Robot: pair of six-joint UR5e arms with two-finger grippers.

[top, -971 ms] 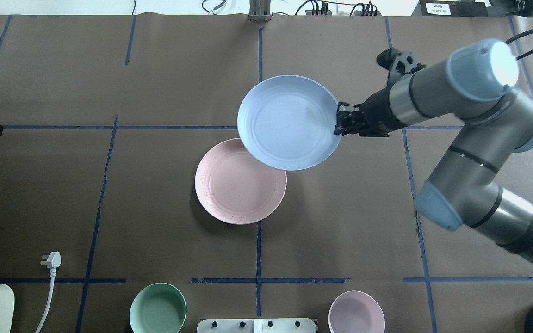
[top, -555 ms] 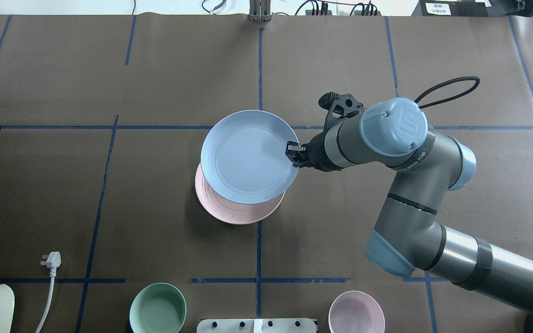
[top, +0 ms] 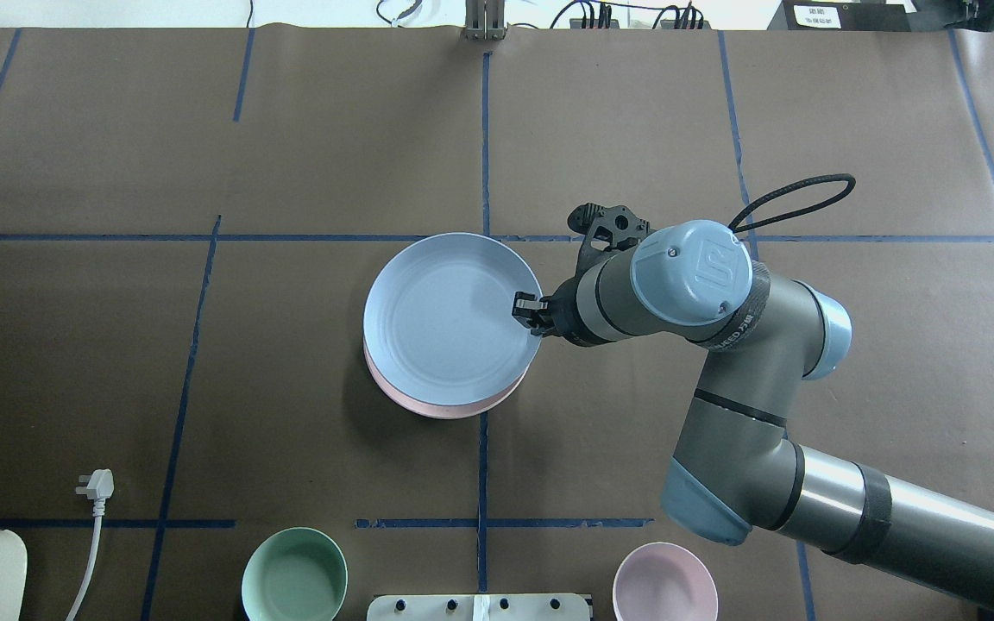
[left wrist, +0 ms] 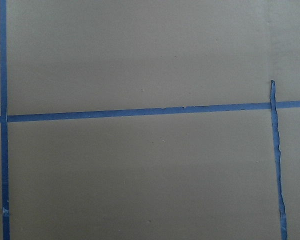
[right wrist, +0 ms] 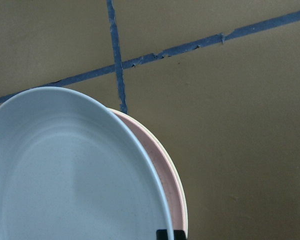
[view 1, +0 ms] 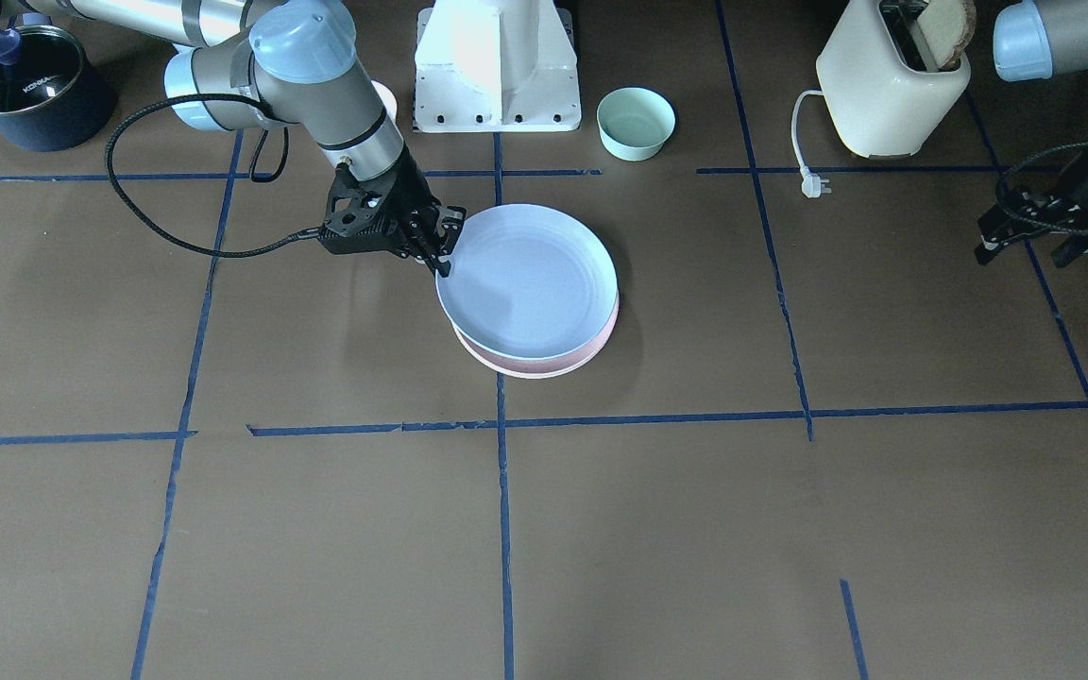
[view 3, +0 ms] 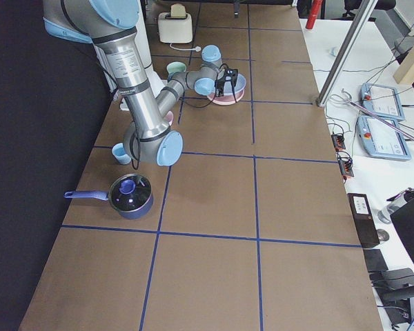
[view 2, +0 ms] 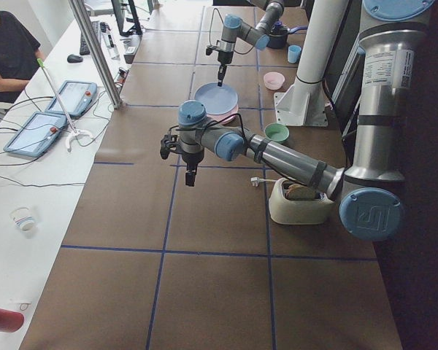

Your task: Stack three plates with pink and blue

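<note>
Brown paper-covered table [top: 204, 129] marked into a grid with blue tape. Near its centre, the right gripper [top: 525, 312] is clenched on the rim of the round, shallow, light blue plate [top: 445, 319]. This plate lies over the pastel pink plate [top: 449, 411], offset slightly so that a pink crescent shows on the robot's side; whether the two touch cannot be told. In the right wrist view a pale cream rim [right wrist: 185, 216] shows just outside the pink one. The left gripper [view 2: 190, 177] hangs over bare table well apart from the plates; its fingers are wide open. A small mint-green bowl [top: 294, 575] and a small pink bowl [top: 665, 582] stand near the robot's base, and a cream toaster [view 1: 889, 85] beside the mint one.
</note>
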